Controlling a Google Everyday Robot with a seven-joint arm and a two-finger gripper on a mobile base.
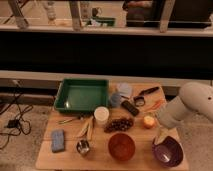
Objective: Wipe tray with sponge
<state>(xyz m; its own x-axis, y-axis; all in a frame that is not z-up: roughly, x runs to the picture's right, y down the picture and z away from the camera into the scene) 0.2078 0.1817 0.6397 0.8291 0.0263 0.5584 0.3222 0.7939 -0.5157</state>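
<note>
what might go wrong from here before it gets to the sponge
The pincer sits on the right by the purple bowl, the sponge far off at the front left. A low sweep across could knock the orange bowl, the white cup or the small metal cup. The purple bowl might get bumped first.
</note>
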